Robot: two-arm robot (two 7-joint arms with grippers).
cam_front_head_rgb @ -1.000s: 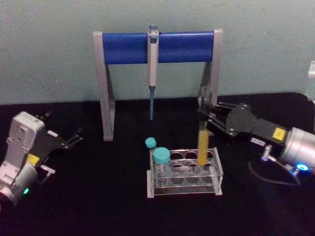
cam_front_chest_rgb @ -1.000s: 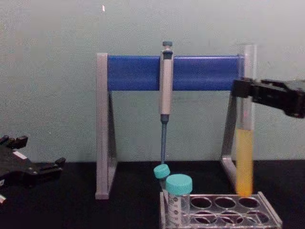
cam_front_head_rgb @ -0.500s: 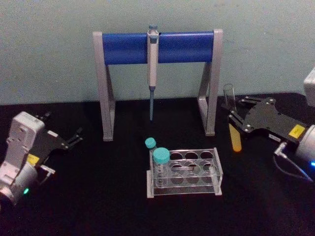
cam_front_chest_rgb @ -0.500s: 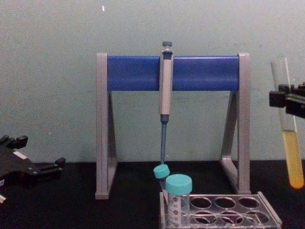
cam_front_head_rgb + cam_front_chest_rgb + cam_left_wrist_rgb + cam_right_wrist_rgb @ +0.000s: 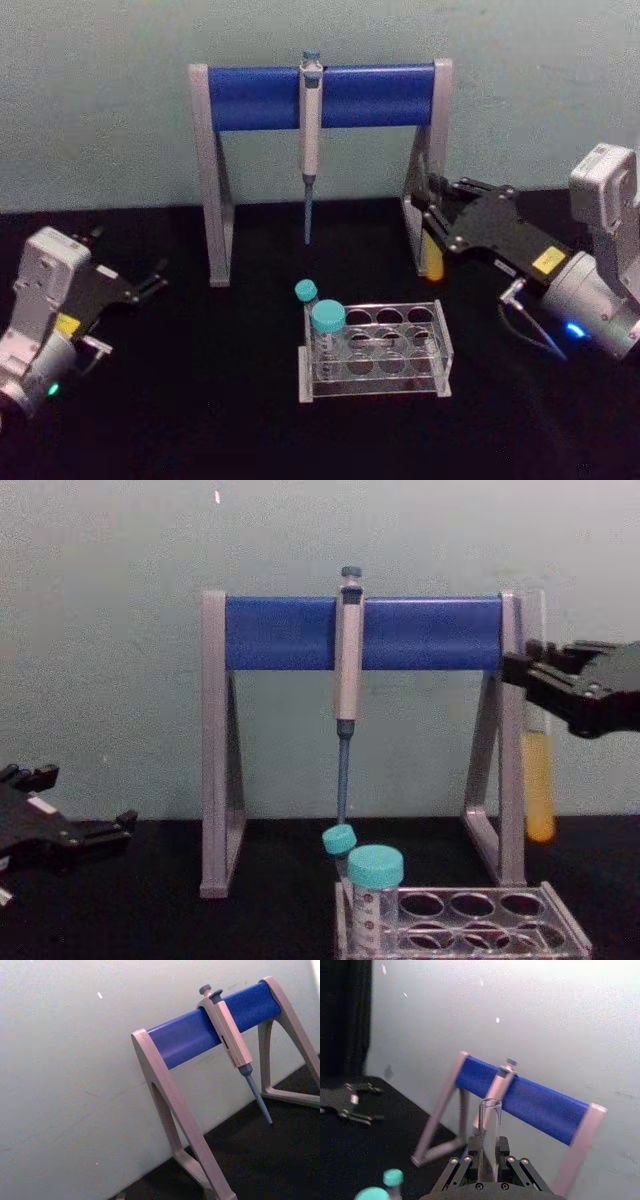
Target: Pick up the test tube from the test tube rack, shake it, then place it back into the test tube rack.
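Well left of the rack (image 5: 441, 350), our left hand (image 5: 128, 262) sits low by the bench, fingers spread and empty. Just behind the rack's far right corner and lifted clear of its holes, the tube (image 5: 432, 256) hangs upright. Our right hand (image 5: 435, 212) is closed on its upper glass, with the liquid below the fingers.

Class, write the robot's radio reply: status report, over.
Right pincer shut on test tube, upright in air, clear of the test tube rack. Left pincer parked open at left. Pipette stand leg close beside tube.
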